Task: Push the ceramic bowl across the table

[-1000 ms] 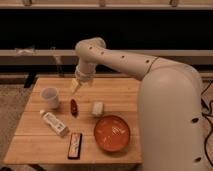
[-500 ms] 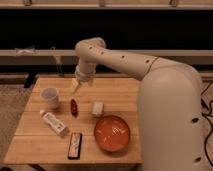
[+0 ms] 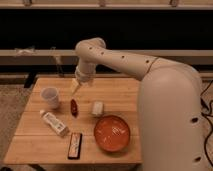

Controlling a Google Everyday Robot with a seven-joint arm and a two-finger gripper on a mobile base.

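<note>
The ceramic bowl (image 3: 112, 133) is wide, shallow and orange-red. It sits on the light wooden table (image 3: 120, 92) near the front right edge, next to my white arm. My gripper (image 3: 75, 86) hangs over the back-left part of the table, above and behind a small red object. It is well to the left of and behind the bowl, not touching it.
A white cup (image 3: 50, 97) stands at the left. A small red object (image 3: 74, 106) and a small white block (image 3: 97, 108) lie mid-table. A white tube-like packet (image 3: 54, 123) and a dark flat bar (image 3: 75, 145) lie at the front left. My arm's body (image 3: 170, 115) covers the table's right side.
</note>
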